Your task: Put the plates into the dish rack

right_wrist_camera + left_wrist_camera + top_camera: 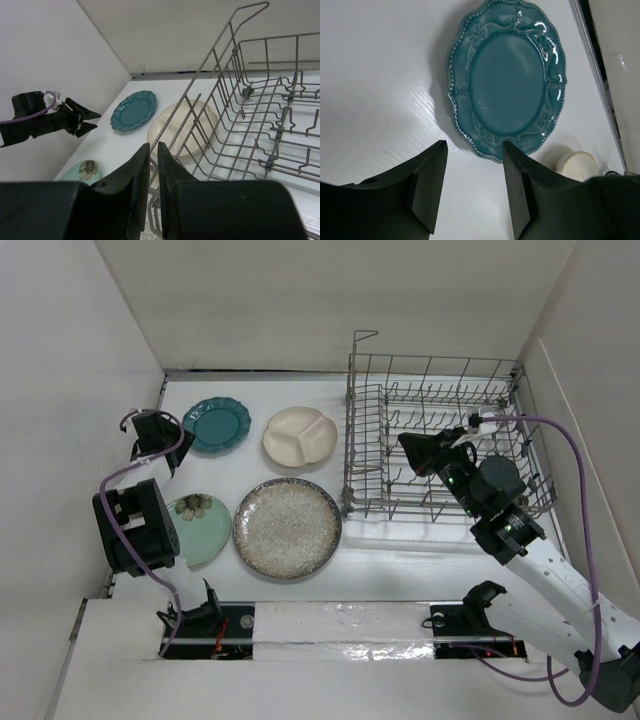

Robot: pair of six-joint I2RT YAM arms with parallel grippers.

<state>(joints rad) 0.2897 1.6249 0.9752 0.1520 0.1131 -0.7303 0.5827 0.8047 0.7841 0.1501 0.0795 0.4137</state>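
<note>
Four plates lie flat on the white table left of the dish rack (432,359): a teal scalloped one (216,424), a cream three-compartment one (300,435), a mint green one (198,528) and a large speckled one (287,527). My left gripper (176,445) hovers just left of the teal plate (507,75). In the left wrist view it (473,150) is open and empty, its right fingertip overlapping the plate's rim. My right gripper (402,439) hangs over the empty rack's left part. In the right wrist view its fingers (152,147) stand a narrow gap apart, holding nothing.
White walls close in the table at the left, back and right. The rack has a raised wire handle (364,336) at its back left corner. The mint plate (85,170) lies partly under the left arm's body (135,525).
</note>
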